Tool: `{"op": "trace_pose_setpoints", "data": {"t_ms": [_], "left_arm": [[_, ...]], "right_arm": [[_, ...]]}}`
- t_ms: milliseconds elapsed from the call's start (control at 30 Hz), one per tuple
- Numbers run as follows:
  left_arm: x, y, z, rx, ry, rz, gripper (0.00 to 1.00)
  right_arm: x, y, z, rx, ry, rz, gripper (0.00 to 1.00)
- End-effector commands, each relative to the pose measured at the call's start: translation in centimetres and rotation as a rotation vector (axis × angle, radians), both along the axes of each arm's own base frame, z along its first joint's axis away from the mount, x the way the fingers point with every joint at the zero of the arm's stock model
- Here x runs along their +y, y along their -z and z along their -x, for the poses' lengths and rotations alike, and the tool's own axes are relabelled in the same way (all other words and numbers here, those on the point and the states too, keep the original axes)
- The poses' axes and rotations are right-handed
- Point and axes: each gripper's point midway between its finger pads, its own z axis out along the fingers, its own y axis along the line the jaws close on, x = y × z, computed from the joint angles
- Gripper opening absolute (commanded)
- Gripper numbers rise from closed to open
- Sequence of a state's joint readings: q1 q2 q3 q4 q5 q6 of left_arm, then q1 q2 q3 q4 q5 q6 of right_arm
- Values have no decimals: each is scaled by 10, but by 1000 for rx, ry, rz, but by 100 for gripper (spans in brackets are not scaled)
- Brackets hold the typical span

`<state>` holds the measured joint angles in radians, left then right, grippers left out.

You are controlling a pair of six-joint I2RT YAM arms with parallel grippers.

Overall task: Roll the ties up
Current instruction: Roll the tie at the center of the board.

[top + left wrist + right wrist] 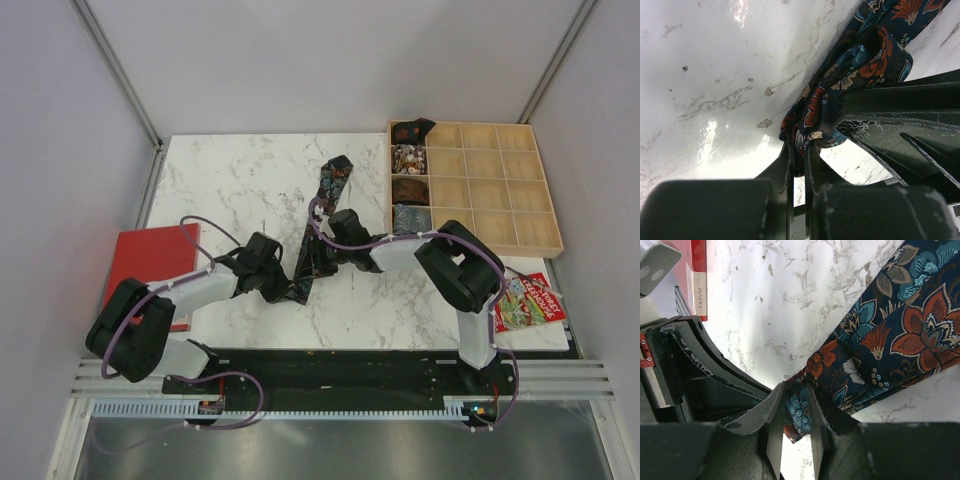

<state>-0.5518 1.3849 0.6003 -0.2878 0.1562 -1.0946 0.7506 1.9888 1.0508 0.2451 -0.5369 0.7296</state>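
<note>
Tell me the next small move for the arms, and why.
Probably turn both wrists together to start the first roll: the left gripper and right gripper each pinch the near end of the tie, and the rest lies unrolled on the table.

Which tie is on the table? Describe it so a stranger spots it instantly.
Start at the white marble table, then look left of the wooden tray. The tie is a dark strip with red and blue flowers, running diagonally. Unlike the bundled ties in the tray's left column, it lies unrolled.
</note>
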Motion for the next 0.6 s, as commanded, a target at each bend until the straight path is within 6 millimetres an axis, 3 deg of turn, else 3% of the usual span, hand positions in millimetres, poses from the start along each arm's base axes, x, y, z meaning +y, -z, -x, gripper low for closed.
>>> {"op": "trace_pose_setpoints", "data": {"t_ms": [0,333,567], "left_arm": [[3,-3,17,37,88,-22,2],[15,-40,48,37,98,10,2],[17,-54,65,42,103,61,2]], "right_arm": [[-9,-4,2,14,16,63,33],[-4,-68,-3,-52,37,-4,34],[0,-74,7,-66,39,3,34]]}}
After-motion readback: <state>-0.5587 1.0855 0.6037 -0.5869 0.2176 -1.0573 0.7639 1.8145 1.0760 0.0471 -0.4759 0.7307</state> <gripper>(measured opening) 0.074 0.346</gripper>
